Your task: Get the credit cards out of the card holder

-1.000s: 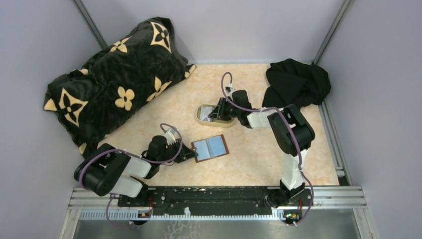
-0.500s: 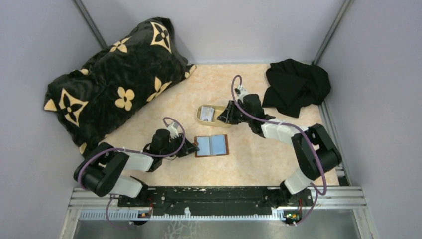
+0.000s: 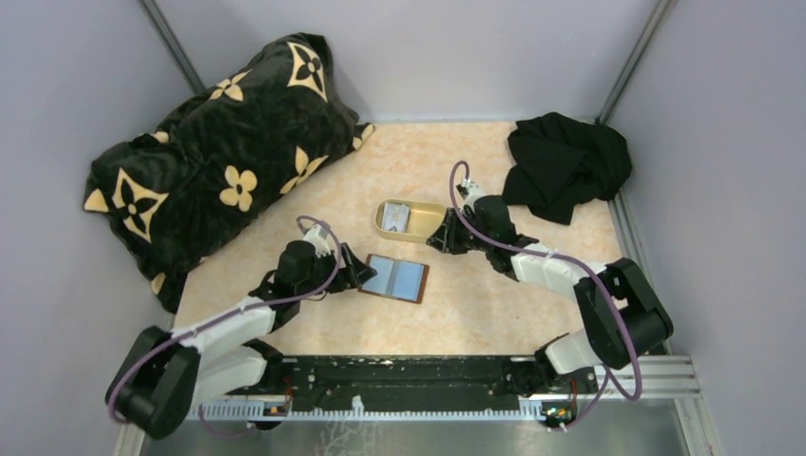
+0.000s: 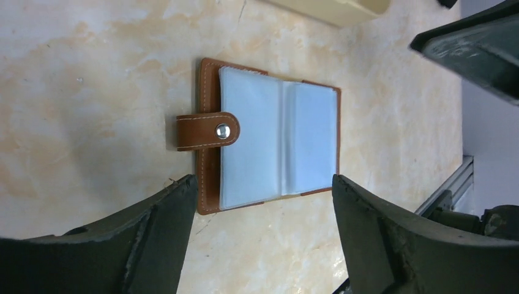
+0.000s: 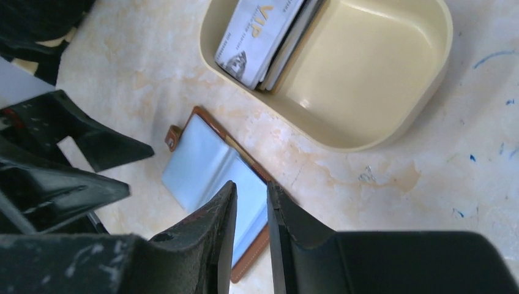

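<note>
The left tool (image 4: 264,184) is seen with its jaws spread wide and nothing between them, poised over the strap side of the card holder (image 4: 278,144). The card holder is laid open and flat on the counter (image 3: 475,313), pale inside up, between the two tools. In the overhead view its long axis is run roughly left to right, slightly tilted, with the fold across the middle and the snap strap (image 4: 207,131) pointed toward the left tool. It is judged light, thin and floppy, with slick sleeves, so it would likely be dragged along when a card is pulled. The brown border or strap is best pinned down. Whether any cards are inside cannot be told. Just beyond it, credit cards (image 5: 260,33) are stacked at one end of the tray (image 5: 367,67). They are judged stiff, thin and slippery, best pinched by an exposed edge. The right tool (image 5: 251,190) is nearly closed, with only a narrow slit between its jaws, and is empty.
</note>
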Controlling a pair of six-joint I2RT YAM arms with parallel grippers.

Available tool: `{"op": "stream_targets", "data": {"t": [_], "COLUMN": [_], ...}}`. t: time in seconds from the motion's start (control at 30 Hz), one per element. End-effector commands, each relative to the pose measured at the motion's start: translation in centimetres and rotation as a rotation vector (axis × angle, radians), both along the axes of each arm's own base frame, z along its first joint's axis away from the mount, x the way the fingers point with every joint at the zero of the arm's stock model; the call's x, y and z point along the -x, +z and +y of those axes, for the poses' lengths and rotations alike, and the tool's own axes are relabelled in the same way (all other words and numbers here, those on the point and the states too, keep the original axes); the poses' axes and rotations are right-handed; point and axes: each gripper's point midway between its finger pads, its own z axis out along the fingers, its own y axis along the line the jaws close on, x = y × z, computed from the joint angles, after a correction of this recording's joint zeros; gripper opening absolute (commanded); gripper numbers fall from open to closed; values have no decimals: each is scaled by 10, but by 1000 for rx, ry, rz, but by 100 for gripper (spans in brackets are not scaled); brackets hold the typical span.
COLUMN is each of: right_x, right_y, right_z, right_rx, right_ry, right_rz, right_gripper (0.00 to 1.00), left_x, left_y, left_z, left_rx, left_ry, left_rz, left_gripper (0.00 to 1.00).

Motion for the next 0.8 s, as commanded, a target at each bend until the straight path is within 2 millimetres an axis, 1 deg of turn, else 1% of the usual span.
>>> {"op": "stream_targets", "data": {"t": [0.0,0.07,0.13,0.3,0.43,0.53,0.6,0.7,0.77], "right_x": [-2,1,4,16,26,30,32,36,39], "right_y": [19,20,21,24,21,22,23,26,26], "right_z": [0,1,0,1,0,-4,-6,-9,-10], "right_rx": [-19,-25,-26,-30,-17,-7,-4,-1,-1], "right_ry": [4,14,20,50,87,88,88,84,88], "right_rz": [-80,-79,-78,-84,-72,-80,-84,-80,-83], "right_gripper": [25,25,25,25,26,26,26,26,26], "left_x": [7,9,11,16,18,19,16,14,16], "left_y": [8,14,20,38,49,67,76,84,85], "left_z": [21,24,26,26,28,27,30,33,34], "left_rx": [-102,-103,-97,-69,-62,-33,-29,-35,-47], "left_ry": [29,38,45,22,39,37,54,65,59], "left_rz": [-22,-34,-39,-103,-91,-132,-165,-187,-181], "left_gripper": [93,98,99,99,99,99,99,99,99]}}
